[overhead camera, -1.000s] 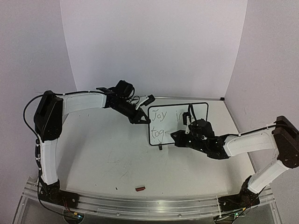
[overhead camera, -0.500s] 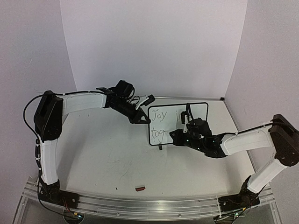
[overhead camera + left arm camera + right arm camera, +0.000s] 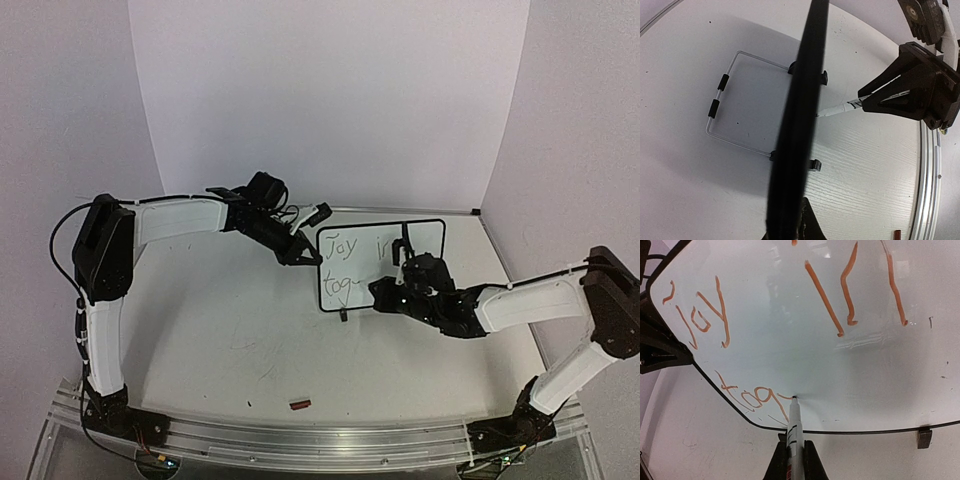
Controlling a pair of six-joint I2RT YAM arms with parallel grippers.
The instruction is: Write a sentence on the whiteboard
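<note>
The whiteboard (image 3: 430, 240) stands tilted on its feet at the middle back of the table. The sentence (image 3: 345, 245) reads "Joy in" on the top line and "tog" plus a short stroke below; it is orange in the right wrist view (image 3: 702, 322). My left gripper (image 3: 300, 255) is shut on the board's left edge, which shows edge-on as a dark band (image 3: 800, 125). My right gripper (image 3: 388, 293) is shut on a white marker (image 3: 794, 440) whose tip touches the board (image 3: 790, 340) just right of "tog".
A small red-brown piece (image 3: 299, 404) lies near the front rail. A wire stand (image 3: 735, 100) props the board from behind. Faint marker smudges (image 3: 255, 350) mark the table. Walls close in at the back and both sides.
My right gripper with the marker shifted slightly left, then back right along the lower line, adding a short stroke after "tog". The left arm and board have not moved.
</note>
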